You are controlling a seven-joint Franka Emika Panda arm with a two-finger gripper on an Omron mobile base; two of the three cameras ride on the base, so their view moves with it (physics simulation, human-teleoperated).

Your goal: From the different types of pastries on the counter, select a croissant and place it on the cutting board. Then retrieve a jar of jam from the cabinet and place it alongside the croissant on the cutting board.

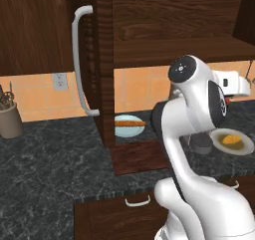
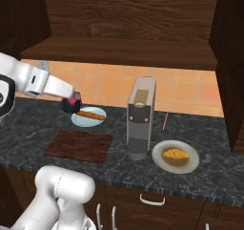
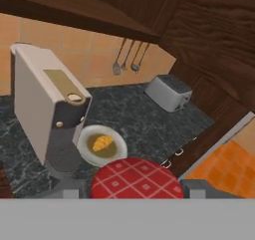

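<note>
Jam jar [image 2: 72, 101], small and red with a checked lid, sits clamped between the gripper [image 2: 71, 103] fingers high in front of the counter. Lower it upright onto the dark reddish wooden cutting board [image 2: 78, 146]. Farther off, the golden croissant [image 2: 174, 154] lies on its white plate.

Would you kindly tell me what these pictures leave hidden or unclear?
- Left base view: the arm hides the cutting board's right end and most of the coffee machine.
- Hand view: the bottom edge cuts off the jar of jam below its lid.
- Right base view: the pincer is too small to show how its fingers meet the jar.
</note>
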